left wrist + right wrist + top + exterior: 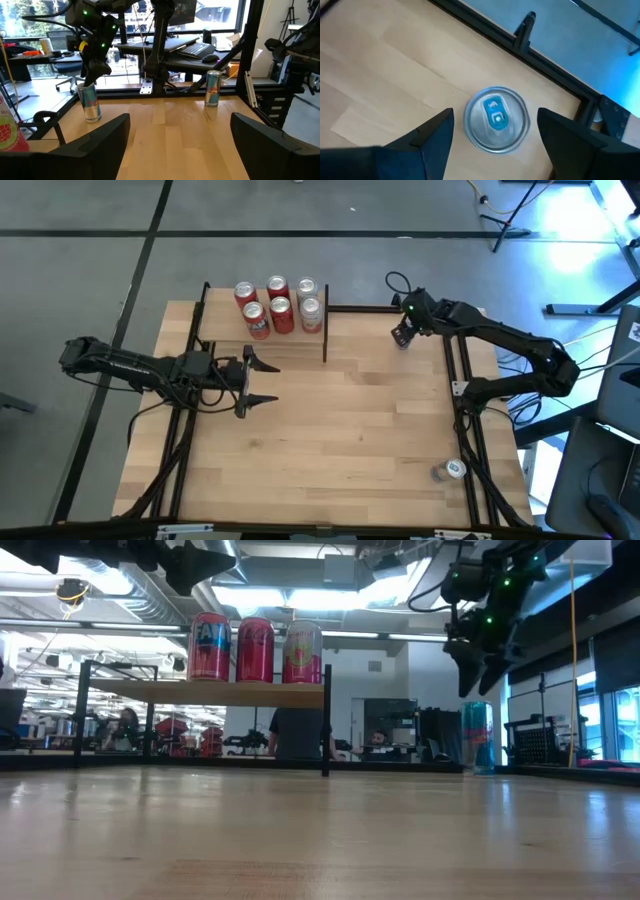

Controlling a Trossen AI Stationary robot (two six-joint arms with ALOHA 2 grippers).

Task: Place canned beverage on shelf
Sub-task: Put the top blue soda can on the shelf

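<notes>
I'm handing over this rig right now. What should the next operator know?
Right tool: open, above an upright can at the table's far right edge, not gripping.
Left tool: open, idle in front of the shelf.
Done: six cans stand on the shelf.
Left: grip this can and shelve it; a second can waits near the front right corner.

The shelf (225,328) stands at the far edge of the table (340,440), left of centre, with six cans (280,305) grouped on its right end. Near the table's far right corner a slim can (477,736) stands upright, directly under the right gripper (402,337), whose spread fingers (432,135) sit either side of its top without touching. The left gripper (262,383) hangs in front of the shelf, and another can (449,470) stands near the table's front right corner.
</notes>
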